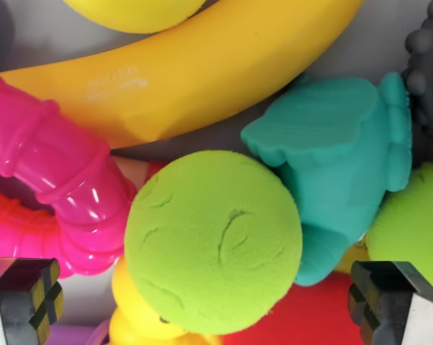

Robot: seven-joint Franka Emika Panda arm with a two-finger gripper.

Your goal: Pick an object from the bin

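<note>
A fuzzy lime-green ball [213, 241] fills the middle of the wrist view, lying on top of other toys in the bin. My gripper [209, 305] is open; its left fingertip [26, 295] and right fingertip [389, 298] show at the bottom corners, either side of the ball and not touching it. A yellow-orange banana-shaped toy [202, 68] curves across the top. A glossy pink ribbed tube [51, 172] lies at the wrist view's left. A teal plastic toy [342, 162] leans against the ball's right side.
A second lime-green object [418, 223] sits at the right edge. A dark knobbly toy [429, 68] is at the upper right. Red [310, 316] and yellow [134, 309] toys lie under the ball. Grey bin floor [37, 36] shows at the upper left.
</note>
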